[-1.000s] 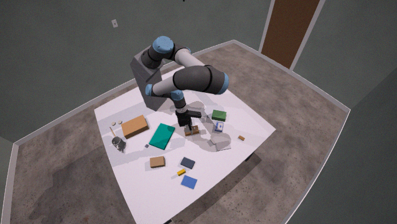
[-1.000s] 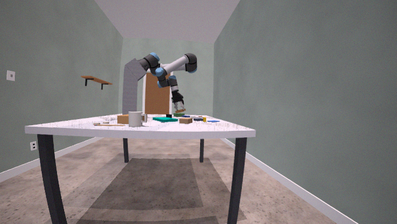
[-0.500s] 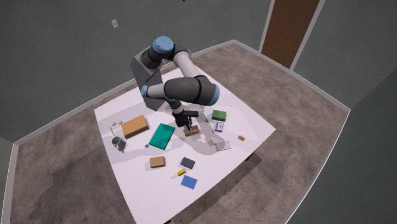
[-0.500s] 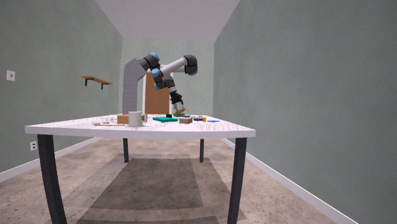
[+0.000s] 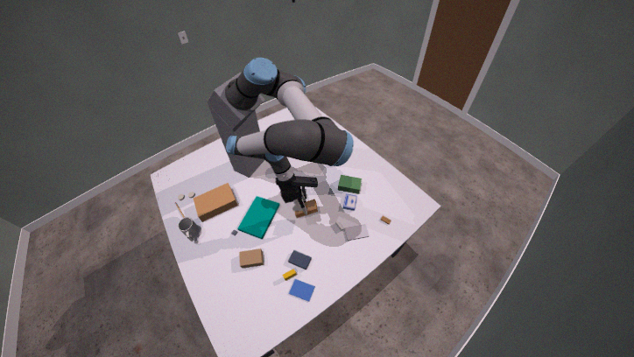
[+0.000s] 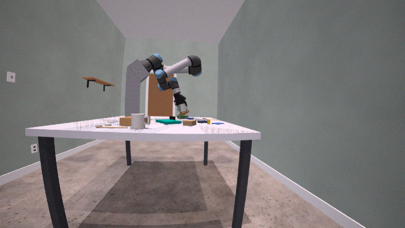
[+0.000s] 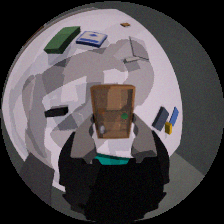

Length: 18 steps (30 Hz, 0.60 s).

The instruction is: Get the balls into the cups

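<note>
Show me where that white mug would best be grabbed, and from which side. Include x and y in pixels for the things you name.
Probably by the upper wall of the mug (image 5: 186, 225) (image 6: 137, 120), coming from above with one finger inside and one outside. It stands upright with its open mouth facing up, and the rim looks thin. I'd pinch away from the handle (image 6: 147, 119), which sticks out sideways.

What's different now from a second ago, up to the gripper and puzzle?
The dark grey elbow has swung left and down in the top view; the wrist has shifted left in both outside views, leaning the gripper more. The brown wooden puzzle remains gripped above the table; nothing was released. The other tabletop objects stayed put.
</note>
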{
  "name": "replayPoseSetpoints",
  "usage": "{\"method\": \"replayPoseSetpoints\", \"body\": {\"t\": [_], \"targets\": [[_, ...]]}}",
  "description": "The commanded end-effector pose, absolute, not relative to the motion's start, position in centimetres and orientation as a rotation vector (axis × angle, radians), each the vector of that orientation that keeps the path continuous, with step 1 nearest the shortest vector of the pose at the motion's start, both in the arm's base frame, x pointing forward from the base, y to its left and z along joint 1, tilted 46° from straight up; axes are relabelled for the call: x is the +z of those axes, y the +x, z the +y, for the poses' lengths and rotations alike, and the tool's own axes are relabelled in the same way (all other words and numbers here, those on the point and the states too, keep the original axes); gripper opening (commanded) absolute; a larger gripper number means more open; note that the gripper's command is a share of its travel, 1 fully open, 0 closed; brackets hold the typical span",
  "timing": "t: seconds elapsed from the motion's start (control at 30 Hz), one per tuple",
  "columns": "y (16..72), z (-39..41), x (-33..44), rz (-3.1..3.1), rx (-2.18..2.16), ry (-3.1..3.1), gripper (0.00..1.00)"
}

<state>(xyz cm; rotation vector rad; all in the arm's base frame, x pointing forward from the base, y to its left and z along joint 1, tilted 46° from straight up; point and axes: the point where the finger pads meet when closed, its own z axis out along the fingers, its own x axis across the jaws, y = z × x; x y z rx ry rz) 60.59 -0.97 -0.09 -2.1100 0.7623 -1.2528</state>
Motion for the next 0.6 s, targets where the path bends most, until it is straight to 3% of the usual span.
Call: {"method": "replayPoseSetpoints", "body": {"t": [0.0,0.57], "targets": [[60.65,-0.99,0.05,0.777,-1.196,-2.167,0.43],[60.88,-0.99,0.36,0.833,-0.943,-2.383,0.43]]}}
